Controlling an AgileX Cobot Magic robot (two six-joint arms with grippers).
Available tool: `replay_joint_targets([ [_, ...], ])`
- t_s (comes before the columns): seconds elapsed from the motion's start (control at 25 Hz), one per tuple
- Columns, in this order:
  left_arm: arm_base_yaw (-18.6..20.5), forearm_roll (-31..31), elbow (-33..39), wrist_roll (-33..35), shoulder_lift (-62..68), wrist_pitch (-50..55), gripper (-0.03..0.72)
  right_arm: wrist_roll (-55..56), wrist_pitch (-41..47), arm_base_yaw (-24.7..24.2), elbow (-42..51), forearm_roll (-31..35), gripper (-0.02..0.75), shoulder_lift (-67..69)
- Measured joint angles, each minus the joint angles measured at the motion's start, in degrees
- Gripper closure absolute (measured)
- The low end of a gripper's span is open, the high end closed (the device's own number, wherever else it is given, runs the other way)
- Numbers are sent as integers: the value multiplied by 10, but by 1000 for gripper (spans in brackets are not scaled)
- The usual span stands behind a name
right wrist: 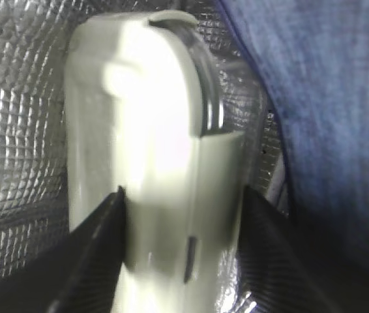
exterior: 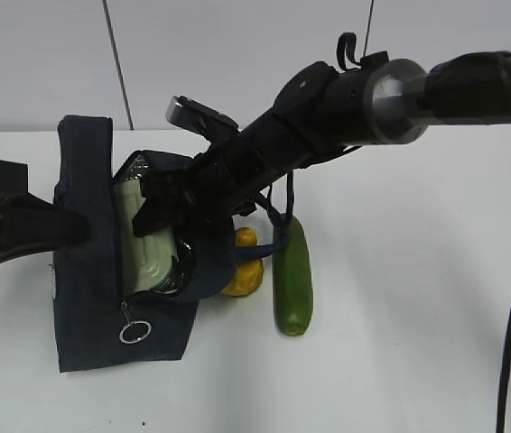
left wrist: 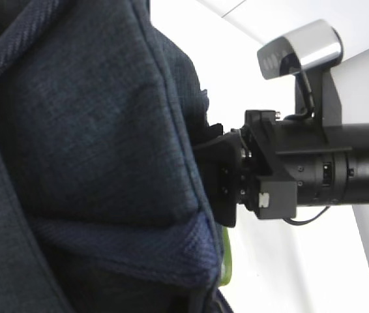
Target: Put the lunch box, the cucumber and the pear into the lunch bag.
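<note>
The right pincer (right wrist: 181, 215) straddles the box (right wrist: 152, 143) inside the bag (exterior: 88, 271), fingers just beside its sides, whether pinching unclear, seemingly seating it.

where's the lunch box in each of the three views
Exterior view: the lunch box stands on edge inside the open lunch bag, left of centre, under the right gripper.
Left wrist view: not visible; bag fabric fills the left half of the frame.
Right wrist view: centre, between the gripper's fingers, silver lining around it.
Shared landmark: the navy lunch bag.
</note>
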Motion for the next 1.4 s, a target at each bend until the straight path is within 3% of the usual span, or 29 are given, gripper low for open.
replay_joint_targets([
  [0.2,0,0,0,0,0,6,703,-5,9,0,-9,-14,243,0],
  [0.4,0,0,0,0,0,6,703,-4,58,0,-59,-95,235,-3],
  [0.64,0,0,0,0,0,6,703,64,104,0,-104,-273,234,-61],
  [0.8,0,1,0,0,0,6,703,176,149,0,-108,-415,234,-112],
  [1.0,0,2,0,0,0,6,703,361,251,0,-109,-543,234,-133],
  [1.16,0,2,0,0,0,6,703,434,264,0,-109,-583,234,-133],
  [1.4,0,2,0,0,0,6,703,492,266,0,-109,-581,234,-89],
])
